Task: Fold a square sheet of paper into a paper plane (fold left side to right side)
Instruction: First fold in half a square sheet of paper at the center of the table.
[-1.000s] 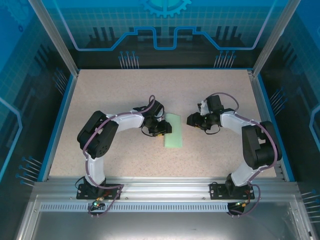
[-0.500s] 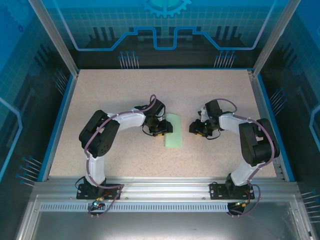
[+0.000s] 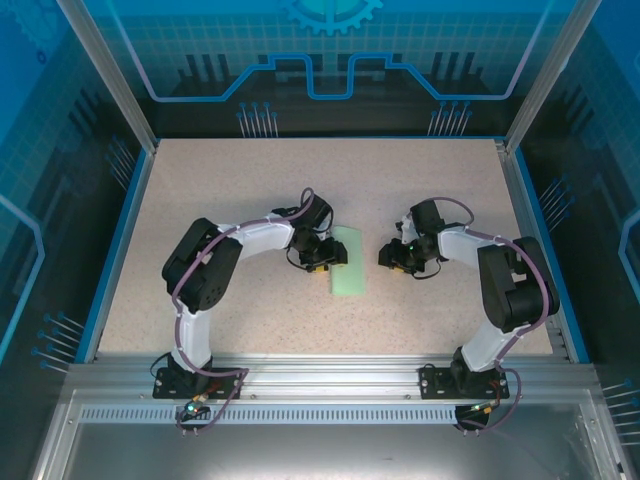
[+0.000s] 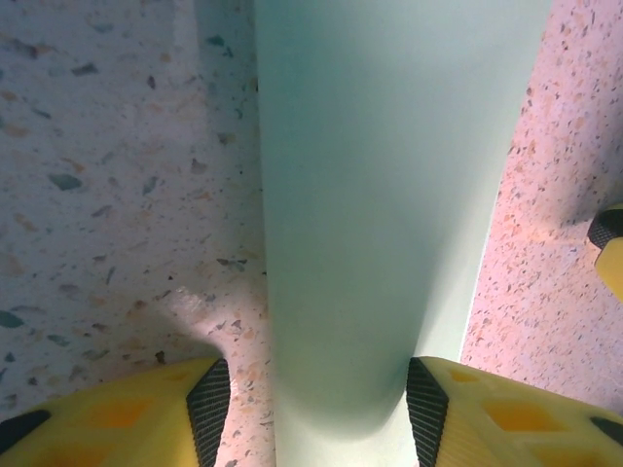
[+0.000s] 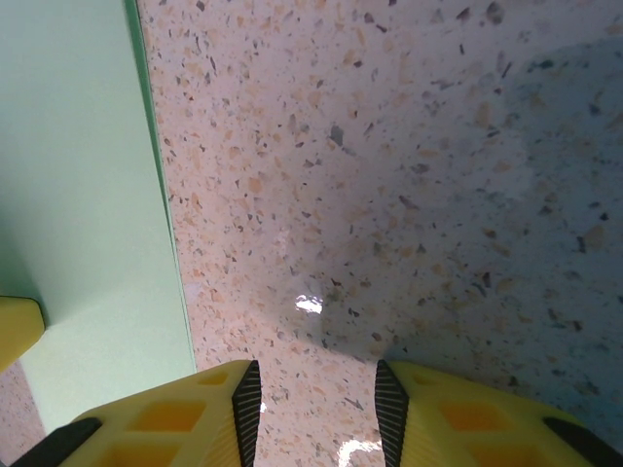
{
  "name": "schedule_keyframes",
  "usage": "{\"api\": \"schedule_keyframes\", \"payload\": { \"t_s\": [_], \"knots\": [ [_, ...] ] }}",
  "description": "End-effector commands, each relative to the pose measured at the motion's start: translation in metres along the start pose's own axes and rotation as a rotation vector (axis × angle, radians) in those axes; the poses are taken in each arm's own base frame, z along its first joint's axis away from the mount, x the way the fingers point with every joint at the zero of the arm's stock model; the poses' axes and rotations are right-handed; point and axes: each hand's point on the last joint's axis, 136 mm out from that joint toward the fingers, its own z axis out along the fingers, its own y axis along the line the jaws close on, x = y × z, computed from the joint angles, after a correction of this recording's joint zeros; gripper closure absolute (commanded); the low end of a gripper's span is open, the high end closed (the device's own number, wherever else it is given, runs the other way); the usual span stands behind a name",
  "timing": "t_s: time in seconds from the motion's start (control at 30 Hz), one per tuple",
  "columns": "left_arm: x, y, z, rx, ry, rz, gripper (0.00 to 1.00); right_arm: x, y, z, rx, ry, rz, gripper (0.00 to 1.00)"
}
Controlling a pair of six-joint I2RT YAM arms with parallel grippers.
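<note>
While the folded paper [image 3: 350,272] lies long axis near-to-far, left gripper [image 4: 318,394] spread astride it, right gripper [image 5: 316,394] parted

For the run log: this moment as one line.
paper: narrow strip on table | left jaws: open, astride paper | right jaws: open over bare table

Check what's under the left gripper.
The green paper lies flat beneath the left gripper, between its open fingers, on the speckled table. Anything beneath the paper is covered.
</note>
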Motion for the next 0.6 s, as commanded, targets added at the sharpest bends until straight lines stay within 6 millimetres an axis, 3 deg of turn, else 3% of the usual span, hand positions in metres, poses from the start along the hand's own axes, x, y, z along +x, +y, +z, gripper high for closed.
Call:
{"api": "schedule_keyframes", "payload": {
  "t_s": [0.0, 0.57],
  "knots": [
    [0.003, 0.009, 0.018, -0.046, 0.027, -0.041, 0.43, 0.012, -0.003, 0.007, 0.005, 0.049, 0.005, 0.61],
    [0.005, 0.014, 0.022, -0.066, 0.044, -0.056, 0.43, 0.012, 0.014, 0.005, -0.036, 0.040, -0.032, 0.62]
  ]
}}
